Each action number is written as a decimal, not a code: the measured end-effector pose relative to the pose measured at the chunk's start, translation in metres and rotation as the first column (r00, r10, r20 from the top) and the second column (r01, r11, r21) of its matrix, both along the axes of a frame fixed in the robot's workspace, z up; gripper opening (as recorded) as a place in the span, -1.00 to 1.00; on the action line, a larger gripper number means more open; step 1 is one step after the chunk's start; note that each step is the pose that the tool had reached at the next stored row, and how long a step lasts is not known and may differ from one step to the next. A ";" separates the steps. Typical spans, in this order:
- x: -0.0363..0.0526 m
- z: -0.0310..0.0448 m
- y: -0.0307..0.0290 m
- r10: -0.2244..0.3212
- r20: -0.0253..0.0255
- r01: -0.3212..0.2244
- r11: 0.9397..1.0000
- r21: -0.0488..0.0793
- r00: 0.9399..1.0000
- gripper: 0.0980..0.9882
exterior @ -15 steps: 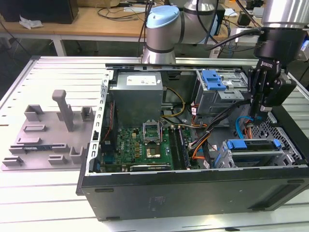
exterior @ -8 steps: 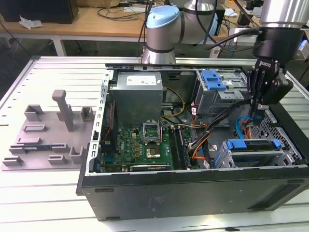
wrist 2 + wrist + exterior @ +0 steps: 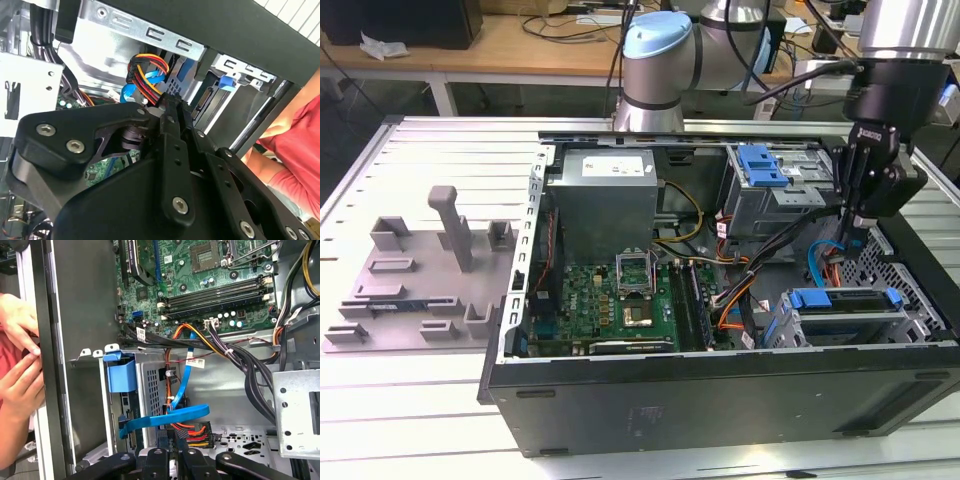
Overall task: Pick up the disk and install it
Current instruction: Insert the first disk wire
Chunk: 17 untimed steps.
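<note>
Exterior view, claw closed, gripping something, clear of the disk

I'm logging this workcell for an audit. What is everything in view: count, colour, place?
computer case: one, black, open, on the table.
table: one, silver, slatted, under the case.
fixture: one, grey, on the table, at the exterior view's left of the case.
power supply: one, silver, inside the case.
motherboard: one, green, inside the case, beside the power supply.
disk: one, silver with blue bracket, inside the case, below the gripper.
flat cable: one, blue, looped inside the case.
person's hands: two, at the case's outer wall.
arm: one, grey with blue cap, behind the case.
gripper: one, black, over the disk.
</note>
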<state>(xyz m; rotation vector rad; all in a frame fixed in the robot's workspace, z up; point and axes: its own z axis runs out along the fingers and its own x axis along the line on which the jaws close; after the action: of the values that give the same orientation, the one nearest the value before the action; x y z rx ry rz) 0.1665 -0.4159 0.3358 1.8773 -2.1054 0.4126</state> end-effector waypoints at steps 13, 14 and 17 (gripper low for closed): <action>0.0036 0.0195 -0.0360 0.000 -0.001 0.000 0.990 0.140 1.000 -0.84; 0.0036 0.0195 -0.0392 0.000 -0.001 0.000 0.990 0.143 1.000 -0.84; 0.0036 0.0195 -0.0488 0.000 -0.001 0.000 0.987 0.161 1.000 -0.84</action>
<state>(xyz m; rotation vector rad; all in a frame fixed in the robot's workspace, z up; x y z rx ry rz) 0.1701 -0.4647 0.3553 1.9636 -2.1973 0.2482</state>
